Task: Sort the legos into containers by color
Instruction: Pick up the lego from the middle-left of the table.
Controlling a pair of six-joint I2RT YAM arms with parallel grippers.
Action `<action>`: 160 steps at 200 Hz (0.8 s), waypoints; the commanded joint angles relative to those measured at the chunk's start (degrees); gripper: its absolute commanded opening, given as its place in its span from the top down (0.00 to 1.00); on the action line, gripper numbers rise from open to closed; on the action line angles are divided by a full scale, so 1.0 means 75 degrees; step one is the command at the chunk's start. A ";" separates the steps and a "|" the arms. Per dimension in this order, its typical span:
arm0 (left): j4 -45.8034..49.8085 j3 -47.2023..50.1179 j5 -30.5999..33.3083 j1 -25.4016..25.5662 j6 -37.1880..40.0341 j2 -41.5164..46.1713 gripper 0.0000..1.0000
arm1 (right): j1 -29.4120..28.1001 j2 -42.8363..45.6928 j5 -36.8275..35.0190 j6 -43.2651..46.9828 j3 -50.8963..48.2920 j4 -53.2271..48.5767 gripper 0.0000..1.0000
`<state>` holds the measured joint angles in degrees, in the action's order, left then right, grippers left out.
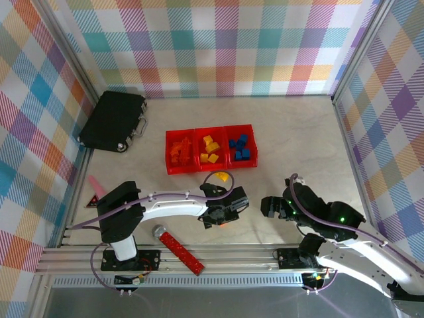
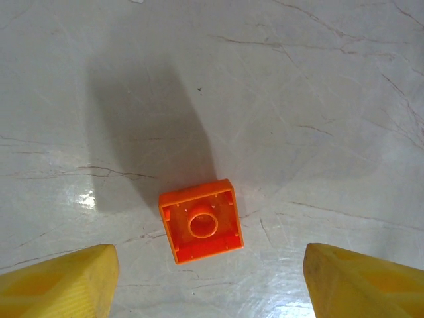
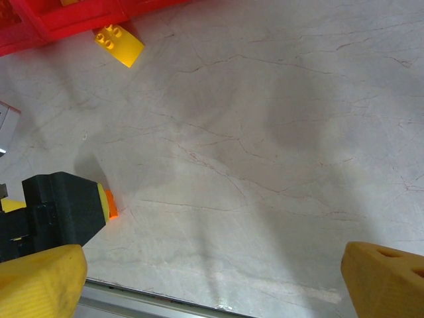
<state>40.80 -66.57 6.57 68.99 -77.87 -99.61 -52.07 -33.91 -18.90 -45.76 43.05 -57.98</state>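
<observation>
An orange lego (image 2: 201,221) lies upside down on the table, its hollow underside facing up. My left gripper (image 2: 209,285) hovers over it, open, with its yellow fingertips (image 2: 59,278) wide on either side and touching nothing. From above, that left gripper (image 1: 222,215) sits just in front of the containers (image 1: 209,163), three joined red bins holding orange (image 1: 179,151), yellow (image 1: 210,149) and blue legos (image 1: 240,147). A loose yellow lego (image 1: 221,176) lies in front of the bins; the right wrist view shows this yellow lego (image 3: 119,44) too. My right gripper (image 1: 275,207) stands open over bare table.
A black case (image 1: 114,120) lies at the back left. A long red bar with a silver round end (image 1: 179,246) rests near the front rail. A pink object (image 1: 96,185) lies at the left edge. Checked walls enclose the table.
</observation>
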 commanded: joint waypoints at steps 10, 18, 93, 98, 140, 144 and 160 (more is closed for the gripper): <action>0.0139 0.0212 0.0173 0.0045 -0.0343 -0.0150 0.27 | 0.0041 0.0046 -0.0053 0.0147 -0.0076 -0.0051 0.01; 0.0030 0.0238 0.0106 0.0046 -0.0346 -0.0194 0.28 | 0.0039 0.0039 -0.0036 0.0157 -0.0078 -0.0040 0.01; -0.0167 0.0154 0.0008 0.0058 -0.0270 -0.0508 0.35 | 0.0032 0.0033 0.0067 0.0184 -0.0067 -0.0034 0.01; -0.0209 0.0167 -0.0017 0.0050 -0.0266 -0.0522 0.36 | 0.0038 0.0033 0.0072 0.0185 -0.0066 -0.0045 0.01; -0.0283 0.0307 -0.0009 0.0071 -0.0316 -0.0524 0.40 | 0.0042 0.0009 0.0116 0.0195 -0.0028 -0.0054 0.01; -0.0282 0.0318 -0.0003 0.0060 -0.0322 -0.0523 0.40 | 0.0039 0.0015 0.0115 0.0195 -0.0032 -0.0062 0.01; -0.0273 0.0321 -0.0009 0.0076 -0.0325 -0.0543 0.41 | 0.0037 0.0033 0.0106 0.0195 -0.0032 -0.0052 0.01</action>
<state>38.39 -65.19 6.50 69.14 -79.35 -103.04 -52.07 -33.91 -18.59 -45.36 43.05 -57.98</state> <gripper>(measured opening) 0.596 0.987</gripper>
